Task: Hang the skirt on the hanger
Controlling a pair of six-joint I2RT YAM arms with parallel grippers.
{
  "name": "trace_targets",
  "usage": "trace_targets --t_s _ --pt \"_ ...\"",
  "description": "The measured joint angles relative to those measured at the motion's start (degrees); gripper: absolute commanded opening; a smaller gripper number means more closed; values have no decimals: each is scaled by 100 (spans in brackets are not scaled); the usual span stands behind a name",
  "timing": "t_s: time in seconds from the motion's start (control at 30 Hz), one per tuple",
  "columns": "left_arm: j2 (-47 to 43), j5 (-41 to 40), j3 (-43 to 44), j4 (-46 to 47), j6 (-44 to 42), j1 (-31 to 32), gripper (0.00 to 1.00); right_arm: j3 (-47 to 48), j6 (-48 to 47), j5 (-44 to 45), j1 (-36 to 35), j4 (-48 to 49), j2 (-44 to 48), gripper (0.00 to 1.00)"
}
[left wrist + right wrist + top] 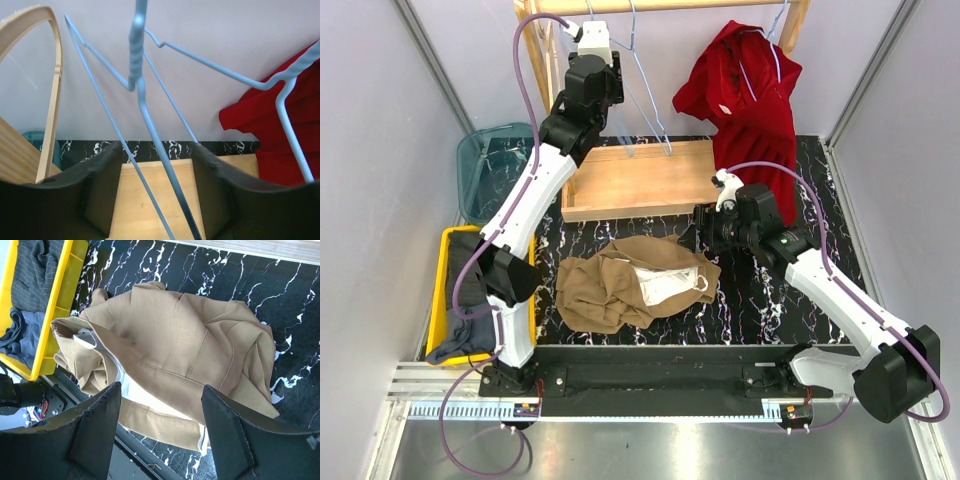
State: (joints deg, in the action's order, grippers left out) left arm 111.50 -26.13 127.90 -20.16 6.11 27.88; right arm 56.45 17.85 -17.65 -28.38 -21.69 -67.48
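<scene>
Nearest the arm bases, the skirt lies crumpled on the black, white-veined marble table, off any hanger. It is a tan woven cloth with stitched seams, and a white lining spills from its folds. The right wrist view shows those seams and the lining band far more plainly than the top view does. Just left of the skirt stands a yellow plastic bin holding dark grey garments, one of them pin-striped, a detail only the right wrist view gives.

The right gripper hangs over the skirt with its dark fingers spread wide, grasping nothing.

Farther back a pale wooden board lies flat on the table, with a teal translucent tub to its left.

Higher and farther still, the left gripper is raised to the wooden rail. Its fingers stand apart on either side of the slanting lower wires of a light-blue wire hanger, not clamped on it. Only the left wrist view shows this.

To the right, a red garment hangs from a second blue hanger. A small white patch on it is too small to read.
</scene>
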Motion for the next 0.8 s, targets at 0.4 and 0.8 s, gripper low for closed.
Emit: trace_targets --t_s 0.4,0.8 --pt "-9 -13 39 -122 -96 -2 0 -2 2 17 0 0 -11 73" --pt "-780 208 33 -245 -160 -2 0 -22 37 173 2 0 11 99"
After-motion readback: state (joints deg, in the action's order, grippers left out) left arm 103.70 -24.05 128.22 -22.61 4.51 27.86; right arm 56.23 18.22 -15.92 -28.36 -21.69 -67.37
